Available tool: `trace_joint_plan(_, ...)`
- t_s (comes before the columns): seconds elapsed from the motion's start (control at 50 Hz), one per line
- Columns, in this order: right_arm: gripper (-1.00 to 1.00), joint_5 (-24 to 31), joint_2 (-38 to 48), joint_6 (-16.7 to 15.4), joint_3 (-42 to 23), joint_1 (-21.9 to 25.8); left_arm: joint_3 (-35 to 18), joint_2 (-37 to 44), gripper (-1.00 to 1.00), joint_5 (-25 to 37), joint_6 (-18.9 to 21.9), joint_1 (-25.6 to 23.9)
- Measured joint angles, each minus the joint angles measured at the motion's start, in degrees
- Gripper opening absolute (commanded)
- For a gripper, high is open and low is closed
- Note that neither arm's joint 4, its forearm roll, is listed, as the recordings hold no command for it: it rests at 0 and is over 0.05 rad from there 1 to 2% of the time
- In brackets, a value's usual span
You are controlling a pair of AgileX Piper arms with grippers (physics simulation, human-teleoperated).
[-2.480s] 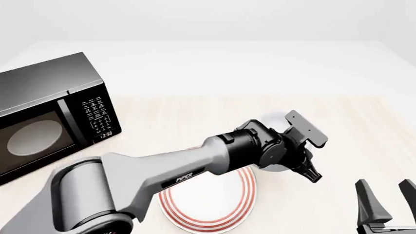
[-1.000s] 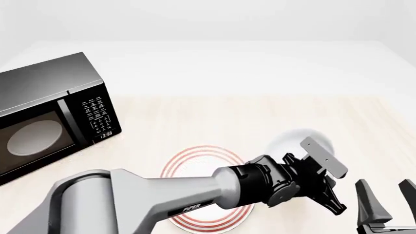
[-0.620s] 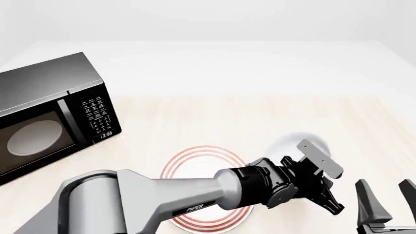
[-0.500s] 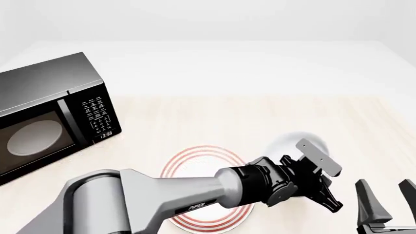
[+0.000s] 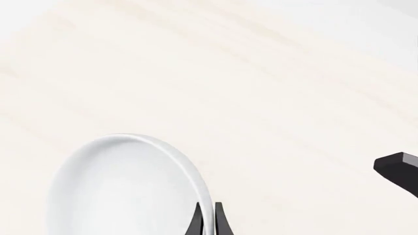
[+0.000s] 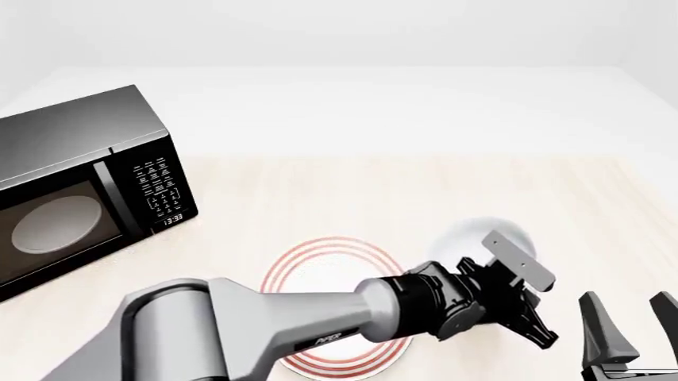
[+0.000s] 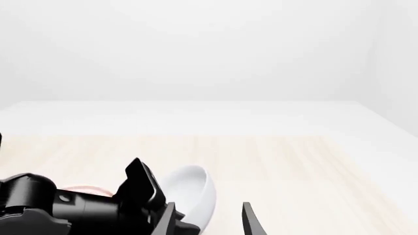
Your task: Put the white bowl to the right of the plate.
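The white bowl rests on the table just to the right of the plate, slightly farther back, its near side covered by the left arm. The plate lies flat at the near middle of the table, its red rings showing on the far and left parts of the rim; the arm crosses over its near right portion.

The left claw reaches across from the left and sits at the bowl's near right side. In the left wrist view, two thin dark fingertips stand on either side of the bowl's rim with only a narrow slit between them, so the claw is clamped on the white bowl's wall (one finger inside, one outside). In the right wrist view the bowl appears tilted rather than level, though whether it touches the table cannot be told.

The right claw stands at the near right corner, well clear of the bowl, its two dark fingers spread apart with nothing between them.

A black microwave sits at the far left of the table, door closed, well apart from the plate.
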Motion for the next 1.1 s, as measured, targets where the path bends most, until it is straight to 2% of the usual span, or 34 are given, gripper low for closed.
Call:
trace_joint_plan(0.34, 1.00, 0.0, 0.0, 0.0, 0.0, 0.0, -1.5, 1.2, -1.00, -0.1, 0.0, 0.1)
trace_joint_plan(0.36, 1.00, 0.0, 0.0, 0.0, 0.0, 0.0, -1.6, 1.2, 1.00, 0.0, 0.0, 0.2)
trace_joint_plan(0.82, 1.00, 0.0, 0.0, 0.0, 0.0, 0.0, -3.9, 2.1, 1.00, 1.2, -0.2, 1.3)
trace_joint_plan(1.1, 1.00, 0.0, 0.0, 0.0, 0.0, 0.0, -7.3, -0.2, 1.00, 3.3, 0.9, 3.2)
